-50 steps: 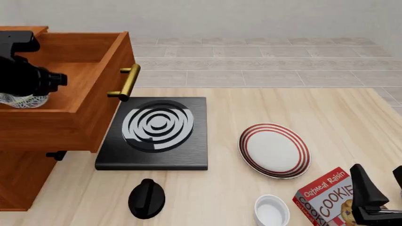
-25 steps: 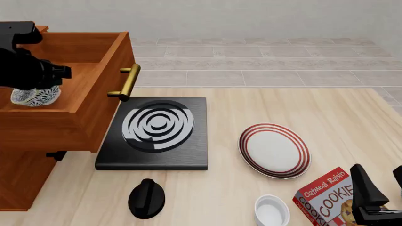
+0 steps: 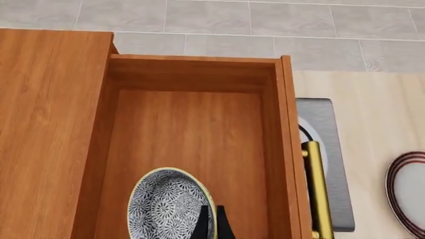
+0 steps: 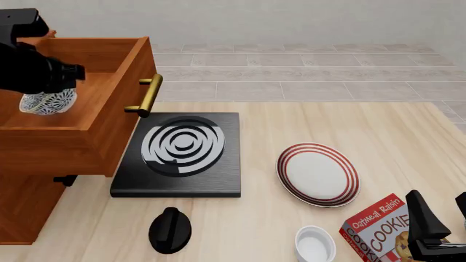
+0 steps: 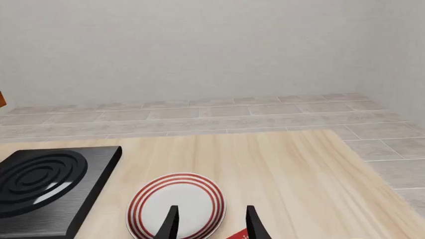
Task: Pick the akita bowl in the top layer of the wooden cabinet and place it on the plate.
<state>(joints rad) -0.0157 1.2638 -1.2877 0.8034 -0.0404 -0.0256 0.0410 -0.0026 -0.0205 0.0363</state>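
One arm carrying load: left gripper (image 3: 212, 224) pinching akita bowl (image 3: 169, 204) rim above top layer (image 4: 87, 103); plate (image 4: 318, 174) lying far rightward; right gripper (image 5: 209, 219) idling, parted wide.

Black stove (image 4: 180, 155), black knob (image 4: 169, 230) — white bowl (image 4: 315, 244), cookie box (image 4: 380, 230).

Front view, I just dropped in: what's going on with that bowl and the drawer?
The left pincer is shut on the rim of the akita bowl and has raised it over the past second above the open top layer of the wooden cabinet. The plate sits bare on the table, right of the black stove. The right pincer hangs open near the cookie box, idle.
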